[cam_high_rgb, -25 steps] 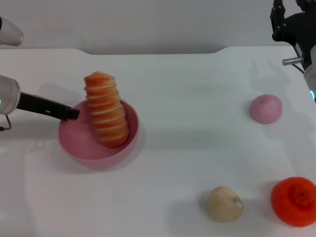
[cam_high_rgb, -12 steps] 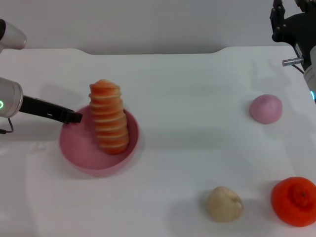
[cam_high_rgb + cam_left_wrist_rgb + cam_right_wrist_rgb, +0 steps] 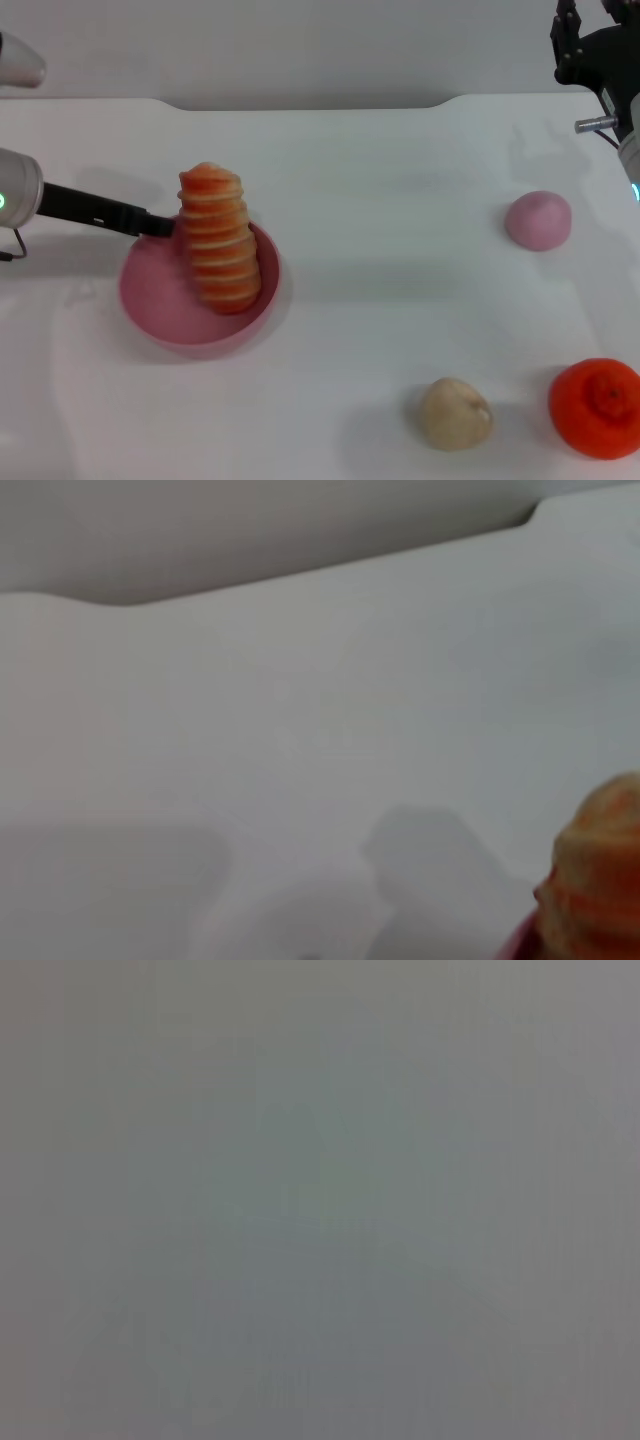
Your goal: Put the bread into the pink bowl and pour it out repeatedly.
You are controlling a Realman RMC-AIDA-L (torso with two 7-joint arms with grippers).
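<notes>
Left gripper (image 3: 160, 227), at bowl (image 3: 170, 310) rim near left tabletop edge, has opened slightly since 1 s ago; bread (image 3: 218, 252) stands inside, pour pending.

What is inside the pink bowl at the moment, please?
The bread stands nearly upright in the pink bowl, leaning on its far rim, where the left gripper is opening. The bowl's floor beneath the loaf is hidden.
</notes>
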